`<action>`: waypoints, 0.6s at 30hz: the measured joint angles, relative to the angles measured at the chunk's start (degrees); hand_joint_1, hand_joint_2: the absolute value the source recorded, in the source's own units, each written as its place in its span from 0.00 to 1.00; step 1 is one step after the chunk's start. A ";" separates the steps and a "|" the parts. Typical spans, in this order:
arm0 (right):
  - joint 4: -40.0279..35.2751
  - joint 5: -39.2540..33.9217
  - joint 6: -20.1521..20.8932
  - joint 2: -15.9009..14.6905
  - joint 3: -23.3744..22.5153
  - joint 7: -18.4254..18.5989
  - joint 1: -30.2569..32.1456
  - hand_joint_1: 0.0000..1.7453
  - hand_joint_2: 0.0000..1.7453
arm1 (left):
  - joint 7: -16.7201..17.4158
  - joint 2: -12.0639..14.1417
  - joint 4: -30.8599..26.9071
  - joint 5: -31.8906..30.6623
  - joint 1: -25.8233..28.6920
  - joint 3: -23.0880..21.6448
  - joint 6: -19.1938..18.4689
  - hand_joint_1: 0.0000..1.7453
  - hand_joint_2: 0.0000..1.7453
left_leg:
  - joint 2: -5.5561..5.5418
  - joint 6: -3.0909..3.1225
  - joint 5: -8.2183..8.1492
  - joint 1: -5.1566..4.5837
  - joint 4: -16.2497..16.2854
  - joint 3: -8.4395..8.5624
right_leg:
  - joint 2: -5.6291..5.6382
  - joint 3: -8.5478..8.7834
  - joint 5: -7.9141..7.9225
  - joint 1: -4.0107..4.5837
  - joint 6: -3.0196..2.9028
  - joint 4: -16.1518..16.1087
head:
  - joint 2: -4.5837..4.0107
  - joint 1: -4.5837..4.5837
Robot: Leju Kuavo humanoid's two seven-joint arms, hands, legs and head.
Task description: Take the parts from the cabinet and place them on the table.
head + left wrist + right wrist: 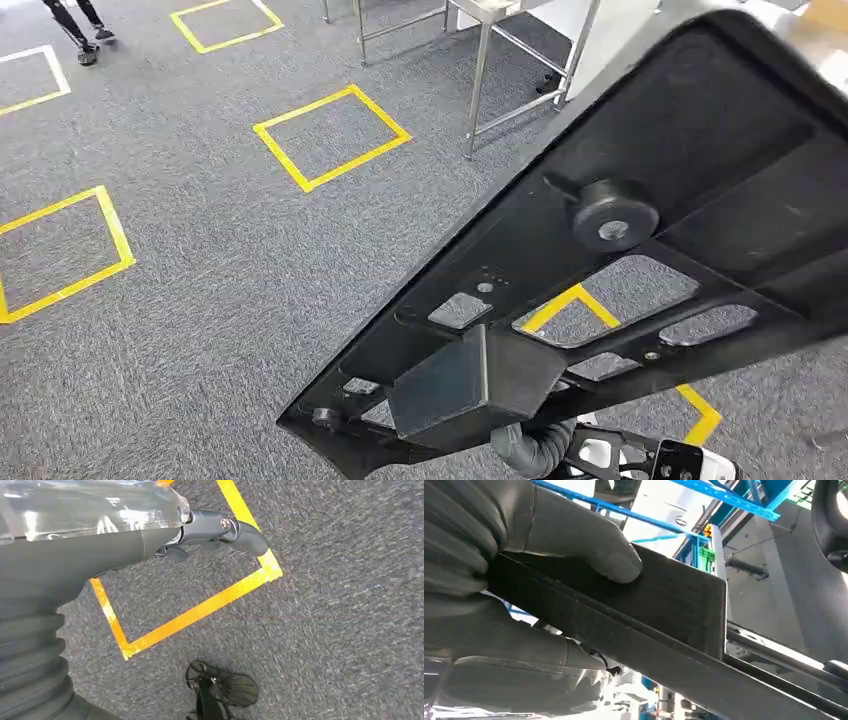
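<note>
A large flat black part (640,240) with cut-out windows and a round knob slants across the right half of the head view, held high above the carpet. In the right wrist view my right hand (499,595) grips the edge of this black part (664,615), thumb (594,550) pressed on one face and the other fingers under it. My left hand (150,535) hangs over the grey carpet; its dark fingers (235,530) reach out with nothing in them.
A metal-legged table (485,60) stands at the back, beyond the part. Yellow tape squares (330,135) mark the grey carpet. A person's legs (75,25) are at the far left.
</note>
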 joint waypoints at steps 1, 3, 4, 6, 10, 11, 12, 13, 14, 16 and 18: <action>0.00 0.00 0.00 0.00 0.00 0.00 -0.03 1.00 1.00 | -0.02 -0.04 0.00 0.00 -0.12 0.00 -0.02 0.00 1.00 | 0.66 0.47 0.31 0.43 -0.57 0.11 | 0.63 -0.14 -0.04 0.23 0.42 0.09 | 0.00 0.00; -0.02 0.02 -0.02 -0.02 0.00 -0.02 -0.18 1.00 1.00 | -0.04 -0.09 0.00 0.00 -0.23 0.00 -0.02 0.00 1.00 | 2.13 1.18 0.45 0.41 -0.89 0.27 | -4.64 -1.69 -2.65 0.46 0.74 3.53 | 0.00 0.00; -0.02 0.02 -0.04 0.00 0.00 0.00 -0.22 1.00 1.00 | -0.02 -0.07 0.00 0.00 -0.06 0.00 -0.02 0.00 1.00 | 2.89 1.27 0.39 0.30 -0.89 0.25 | -6.43 -3.92 -5.17 0.36 1.06 8.08 | 0.00 0.00; 0.15 0.20 -0.37 -0.02 0.02 0.00 -0.15 1.00 1.00 | -0.02 -0.09 0.00 0.07 0.26 0.02 -0.04 0.00 1.00 | 4.65 1.40 0.21 0.13 -0.87 0.23 | -7.46 -8.59 -8.60 0.03 1.45 17.23 | 0.00 0.00; 0.24 0.55 -1.20 -0.02 0.04 0.00 -0.24 1.00 1.00 | -0.02 -0.11 0.00 0.20 0.02 0.00 -0.09 0.00 1.00 | 7.15 1.10 -0.24 0.09 -0.87 0.80 | -8.57 -4.21 -2.41 -0.11 1.29 8.61 | 0.00 0.00; 0.24 0.55 -1.29 -0.02 0.07 0.00 -0.39 1.00 1.00 | -0.02 -0.15 0.00 0.20 -0.03 0.00 -0.24 0.00 1.00 | 7.70 0.91 -0.46 0.05 -0.87 1.16 | -10.58 -0.83 -0.13 0.19 0.81 2.62 | 0.00 0.00; 0.24 0.59 -1.42 -0.02 0.07 0.00 -0.66 1.00 1.00 | -0.02 -0.20 0.00 0.20 -0.03 0.00 -0.26 0.00 1.00 | 8.19 0.53 -0.75 -0.33 -0.79 1.40 | -13.64 0.44 -0.71 1.00 0.12 -0.04 | 0.00 0.00; 0.22 0.68 -1.64 -0.02 0.15 -0.02 -0.79 1.00 1.00 | -0.02 -0.24 0.00 0.17 -0.03 0.00 -0.37 0.00 1.00 | 8.61 0.22 -0.87 -0.35 -0.80 1.47 | -12.60 0.32 -0.45 1.05 -0.06 -0.11 | 0.00 0.00; 0.22 0.66 -1.75 -0.02 0.17 0.00 -0.88 1.00 1.00 | 0.00 -0.24 0.00 0.18 -0.05 0.02 -0.39 0.00 1.00 | 9.24 -0.10 -0.98 -0.30 -0.80 1.60 | -11.91 0.14 -0.47 1.14 -0.18 -0.01 | 0.00 0.00; 0.22 0.46 -1.95 -0.02 0.22 0.00 -0.97 1.00 1.00 | 0.04 -0.35 0.00 0.20 -0.29 0.00 -0.39 0.00 1.00 | 10.66 -0.73 -1.10 -0.42 -1.22 2.18 | -10.41 0.07 -0.32 1.18 -0.78 -0.33 | 0.00 0.00; 0.22 -0.11 -1.86 -0.02 0.39 0.00 -1.35 1.00 1.00 | 0.15 -0.48 0.02 0.31 -0.53 0.00 -0.35 0.00 1.00 | 6.65 -1.25 -2.91 0.01 0.90 1.76 | -9.21 1.00 0.18 0.32 -1.52 -1.30 | 0.00 0.00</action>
